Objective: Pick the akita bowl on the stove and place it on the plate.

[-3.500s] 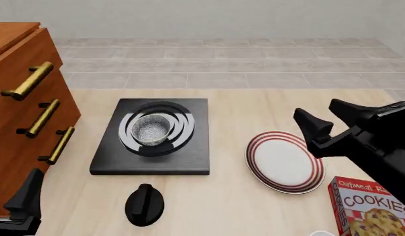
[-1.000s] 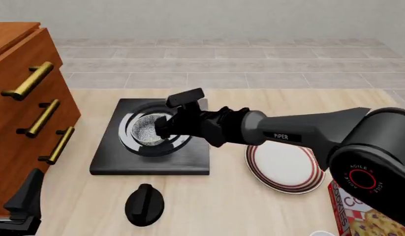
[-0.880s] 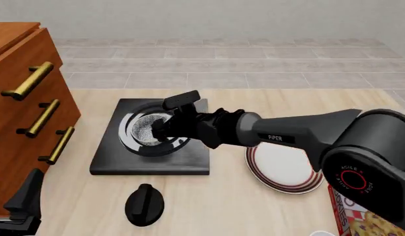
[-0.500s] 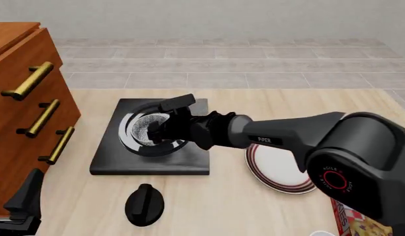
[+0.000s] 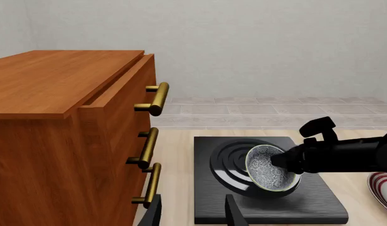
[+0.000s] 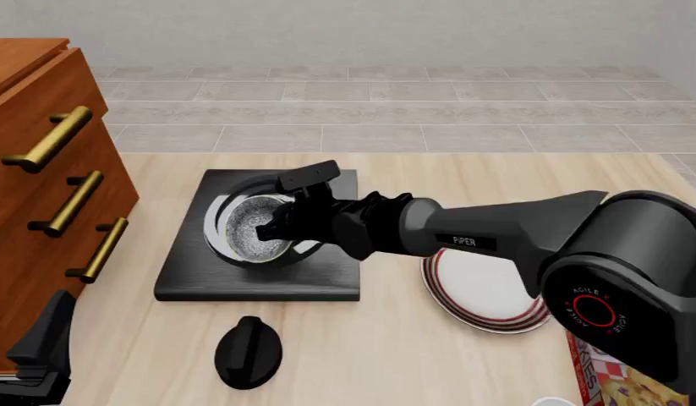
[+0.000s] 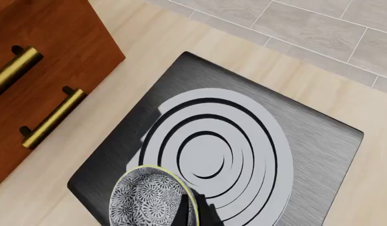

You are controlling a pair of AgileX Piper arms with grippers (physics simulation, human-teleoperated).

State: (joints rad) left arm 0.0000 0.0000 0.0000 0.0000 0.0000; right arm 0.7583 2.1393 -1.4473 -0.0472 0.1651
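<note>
- Bowl (image 6: 253,233) sits tipped over the burner rings of the stove (image 6: 189,271), its speckled inside turned toward the drawers (image 6: 54,220); it looks lifted, or at least tilted, off the rings.
- Right fingers (image 6: 289,222) are closed on the bowl's rim on the side toward the plate (image 6: 483,283); one finger (image 7: 180,213) shows against the rim in the right wrist view.
- Plate lies on the table to the right of the stove, so the carry runs back along the right arm's own reach.
- Left fingers (image 5: 193,214) stay parked apart near the drawers, holding nothing.
</note>
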